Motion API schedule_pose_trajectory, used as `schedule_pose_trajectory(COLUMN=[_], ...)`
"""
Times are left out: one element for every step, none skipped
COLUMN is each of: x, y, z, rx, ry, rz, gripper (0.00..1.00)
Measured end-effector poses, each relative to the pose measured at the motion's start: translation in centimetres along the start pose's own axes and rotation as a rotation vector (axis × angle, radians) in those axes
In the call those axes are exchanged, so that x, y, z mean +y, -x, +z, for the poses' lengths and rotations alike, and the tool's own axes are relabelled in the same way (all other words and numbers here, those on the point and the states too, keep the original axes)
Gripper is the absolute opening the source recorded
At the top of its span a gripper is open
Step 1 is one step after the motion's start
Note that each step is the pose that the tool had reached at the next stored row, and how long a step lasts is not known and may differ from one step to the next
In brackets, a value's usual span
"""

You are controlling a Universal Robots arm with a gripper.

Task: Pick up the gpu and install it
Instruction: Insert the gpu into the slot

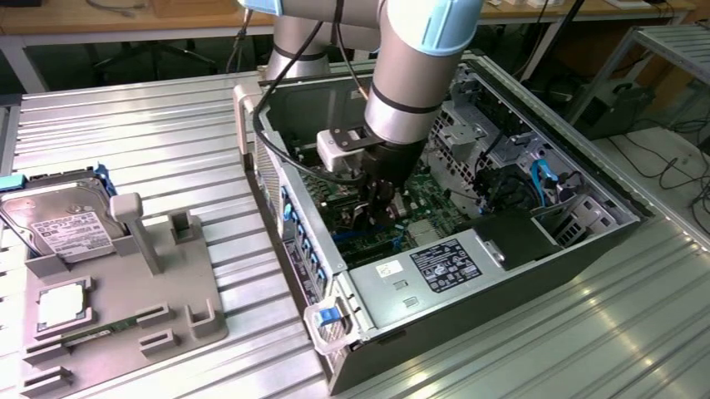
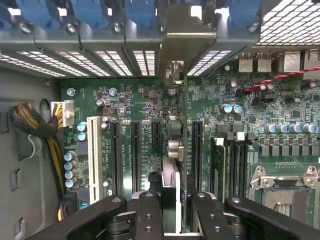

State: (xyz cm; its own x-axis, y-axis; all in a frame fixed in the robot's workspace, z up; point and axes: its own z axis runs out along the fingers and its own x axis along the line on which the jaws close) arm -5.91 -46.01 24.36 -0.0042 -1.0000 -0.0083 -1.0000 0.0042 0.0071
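The gpu [image 2: 175,165] stood edge-on between the gripper [image 2: 174,215] fingers, jaws clamped on it, directly over the motherboard [image 2: 280,100] slots inside the open computer case [image 1: 577,249]. Your wrist view gave the black expansion slots and one white slot [image 2: 93,150]; your exterior view instead gave the arm reaching down into the case. There you saw a hard drive [image 1: 61,220] with a white label, unreadable, on a grey tray [image 1: 166,316]. All rested on a ribbed metal table [image 1: 145,133].
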Motion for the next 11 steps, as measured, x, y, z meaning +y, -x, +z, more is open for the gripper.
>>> schedule_pose_trajectory(x=[0.00, 0.00, 0.00, 0.00, 0.00, 0.00, 0.00, 0.00, 0.00, 0.00, 0.01], y=[0.00, 0.00, 0.00, 0.00, 0.00, 0.01, 0.01, 0.01, 0.00, 0.00, 0.04], z=[0.00, 0.00, 0.00, 0.00, -0.10, -0.21, -0.22, -0.23, -0.23, -0.24, -0.24], rx=[0.0001, 0.0002, 0.0002, 0.0000, 0.0000, -0.0002, -0.0003, -0.0003, -0.0001, -0.0001, 0.0001], ry=[0.0001, 0.0001, 0.0001, 0.0000, -0.0001, -0.0002, -0.0003, -0.0003, -0.0002, -0.0002, -0.0002], rz=[0.000, 0.000, 0.000, 0.000, 0.000, 0.000, 0.000, 0.000, 0.000, 0.000, 0.000], gripper=[0.28, 0.28, 0.28, 0.28, 0.28, 0.28, 0.28, 0.28, 0.28, 0.28, 0.28])
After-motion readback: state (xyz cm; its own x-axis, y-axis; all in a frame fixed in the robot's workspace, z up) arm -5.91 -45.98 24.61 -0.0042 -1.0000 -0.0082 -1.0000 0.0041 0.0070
